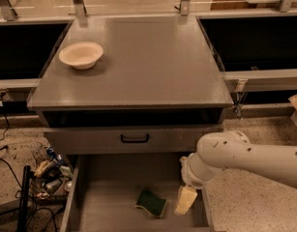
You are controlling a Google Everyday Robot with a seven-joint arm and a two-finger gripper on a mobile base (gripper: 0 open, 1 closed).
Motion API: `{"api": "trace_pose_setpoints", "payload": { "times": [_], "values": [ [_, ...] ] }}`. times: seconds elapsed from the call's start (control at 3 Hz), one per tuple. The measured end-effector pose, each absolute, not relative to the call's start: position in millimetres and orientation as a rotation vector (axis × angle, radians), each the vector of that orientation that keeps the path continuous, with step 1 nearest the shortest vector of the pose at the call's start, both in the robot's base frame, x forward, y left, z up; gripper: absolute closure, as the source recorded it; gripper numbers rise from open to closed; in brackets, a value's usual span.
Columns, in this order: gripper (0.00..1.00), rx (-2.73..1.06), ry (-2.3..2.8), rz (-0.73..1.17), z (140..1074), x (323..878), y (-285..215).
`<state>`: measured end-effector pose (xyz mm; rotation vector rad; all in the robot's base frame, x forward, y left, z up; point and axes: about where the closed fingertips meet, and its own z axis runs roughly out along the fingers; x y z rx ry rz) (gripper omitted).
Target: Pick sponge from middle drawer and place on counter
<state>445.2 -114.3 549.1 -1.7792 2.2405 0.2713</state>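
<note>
The sponge (152,202), dark green with a pale edge, lies flat on the grey floor of the open middle drawer (107,197), near its front right. My gripper (185,200) hangs inside the drawer just right of the sponge, a small gap away and holding nothing. It hangs from the white arm (235,156), which comes in from the right. The grey counter (153,62) spreads above the drawers with no sponge on it.
A cream bowl (81,55) stands on the counter's left rear. A shut drawer front with a black handle (134,138) sits above the open drawer. Black recessed bays (22,47) flank the counter. Cables and clutter (46,178) lie on the floor at left.
</note>
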Motion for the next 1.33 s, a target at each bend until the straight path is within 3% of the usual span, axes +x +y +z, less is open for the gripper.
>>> {"api": "trace_pose_setpoints", "payload": {
  "times": [1.33],
  "values": [
    [0.0, -1.876, 2.254, 0.303, 496, 452, -82]
  ]
}}
